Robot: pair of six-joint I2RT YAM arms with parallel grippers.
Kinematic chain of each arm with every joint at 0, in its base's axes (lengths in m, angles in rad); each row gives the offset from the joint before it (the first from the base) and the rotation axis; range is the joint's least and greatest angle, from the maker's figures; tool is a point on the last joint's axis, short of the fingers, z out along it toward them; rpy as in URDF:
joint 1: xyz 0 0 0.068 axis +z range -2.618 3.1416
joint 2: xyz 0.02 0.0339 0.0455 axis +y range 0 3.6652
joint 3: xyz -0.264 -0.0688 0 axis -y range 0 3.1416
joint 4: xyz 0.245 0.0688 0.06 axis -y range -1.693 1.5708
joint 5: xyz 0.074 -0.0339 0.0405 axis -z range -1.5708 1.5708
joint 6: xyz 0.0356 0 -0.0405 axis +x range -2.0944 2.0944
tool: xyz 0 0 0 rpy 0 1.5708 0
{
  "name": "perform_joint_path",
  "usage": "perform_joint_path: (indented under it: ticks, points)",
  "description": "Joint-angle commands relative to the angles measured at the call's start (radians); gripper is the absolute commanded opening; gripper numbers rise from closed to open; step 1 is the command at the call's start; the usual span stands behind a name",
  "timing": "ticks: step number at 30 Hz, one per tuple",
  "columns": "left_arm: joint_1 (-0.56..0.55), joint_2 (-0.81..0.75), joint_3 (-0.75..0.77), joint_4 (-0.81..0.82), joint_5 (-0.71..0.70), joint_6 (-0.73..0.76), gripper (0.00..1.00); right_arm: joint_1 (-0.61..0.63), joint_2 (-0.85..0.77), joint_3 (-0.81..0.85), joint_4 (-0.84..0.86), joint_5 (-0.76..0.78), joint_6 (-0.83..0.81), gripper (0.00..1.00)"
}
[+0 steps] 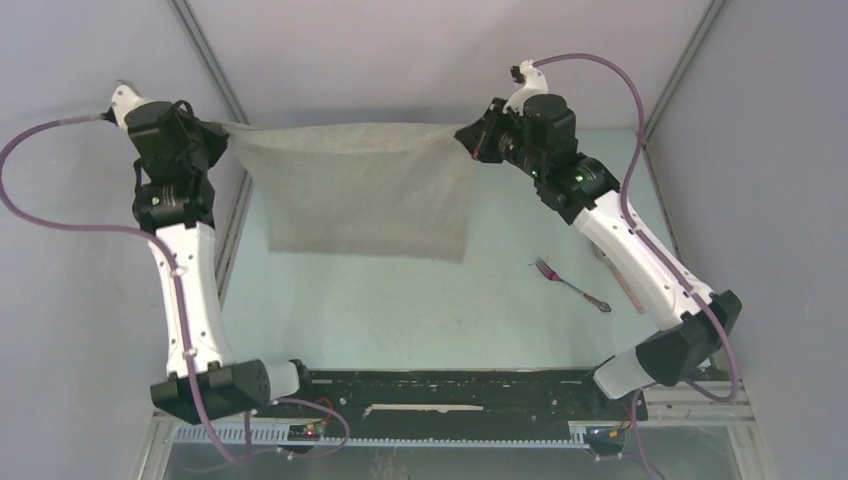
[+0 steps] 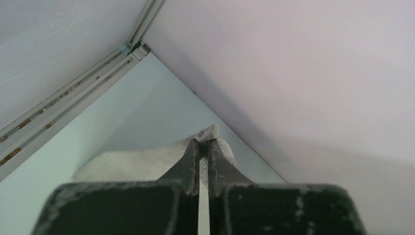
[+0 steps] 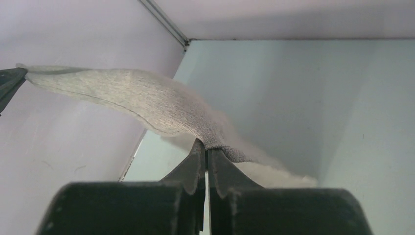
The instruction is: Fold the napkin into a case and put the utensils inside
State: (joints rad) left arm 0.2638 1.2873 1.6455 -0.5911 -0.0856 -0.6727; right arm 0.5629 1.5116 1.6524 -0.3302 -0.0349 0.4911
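Here we go: the napkin (image 1: pixel 360 190) is hanging in the air at the far end of the table (image 1: pixel 400 320), stretched out wide between the two arms like a sheet on a line. It is showing as one plain grey-beige rectangle, unfolded and with no pattern. Its top edge is running almost straight from gripper to gripper, while the bottom edge is dangling loose over the pale green surface. The left gripper (image 1: pixel 222 128) is clenching the upper left corner. In the left wrist view the dark fingertips are pressing together with a small tuft of woven cloth poking out above them. The right gripper (image 1: pixel 465 135) is pinching the upper right corner just as firmly, its jaws closing on the fabric. In the right wrist view the cloth is sweeping away in a twisted band toward the other gripper, with its coarse weave clearly showing. The cloth is sagging a little in the middle, with soft ripples along the right side. Well apart from it, the fork (image 1: pixel 570 285) is lying flat on the table near the right arm, its tines pointing toward the far left.
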Motion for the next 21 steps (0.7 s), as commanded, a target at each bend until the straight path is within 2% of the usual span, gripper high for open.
perform_joint_path:
  ticks: [1, 7, 13, 18, 21]
  points:
    - [-0.001, -0.185, 0.014, 0.022, 0.008, 0.042, 0.0, 0.061, -0.16, 0.034, 0.039, 0.034, -0.086, 0.0]
    - [-0.001, -0.4, 0.071, -0.097, -0.104, 0.032, 0.0, 0.199, -0.324, 0.009, 0.028, 0.128, -0.13, 0.0]
    - [-0.001, -0.509, 0.165, -0.165, -0.16, 0.033, 0.0, 0.294, -0.433, -0.001, 0.037, 0.178, -0.143, 0.0]
    - [-0.001, -0.499, 0.201, -0.175, -0.175, 0.036, 0.0, 0.292, -0.47, -0.033, 0.084, 0.183, -0.124, 0.0]
    - [0.0, -0.458, 0.157, -0.132, -0.165, 0.036, 0.0, 0.214, -0.453, -0.07, 0.117, 0.167, -0.081, 0.0]
